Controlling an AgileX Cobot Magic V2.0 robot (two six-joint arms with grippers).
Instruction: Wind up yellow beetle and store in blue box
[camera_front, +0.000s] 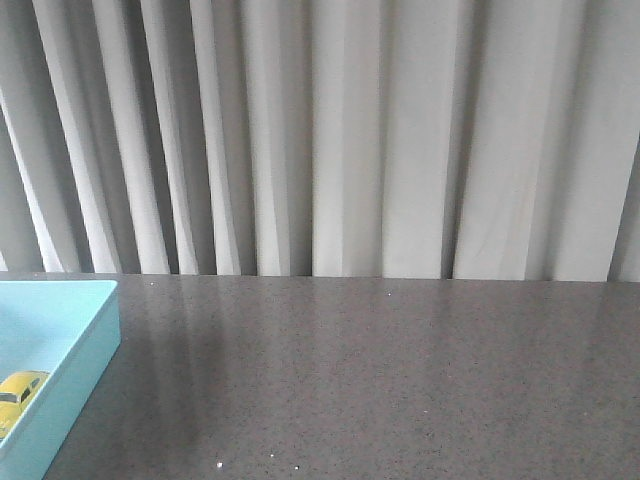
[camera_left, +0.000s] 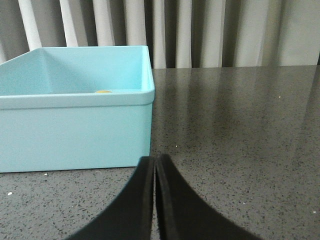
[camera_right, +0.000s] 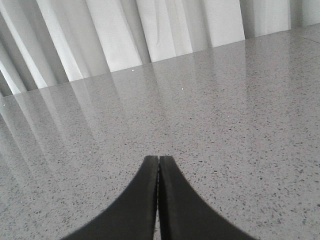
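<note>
Nearest, the left gripper has its black fingers pressed together, holding nothing, low over the speckled table. Right gripper, same story: closed and empty. Just beyond the left one sits the blue box at the table's left edge, and there's the yellow beetle inside it (only partly in frame). Grey curtains hang behind.
</note>
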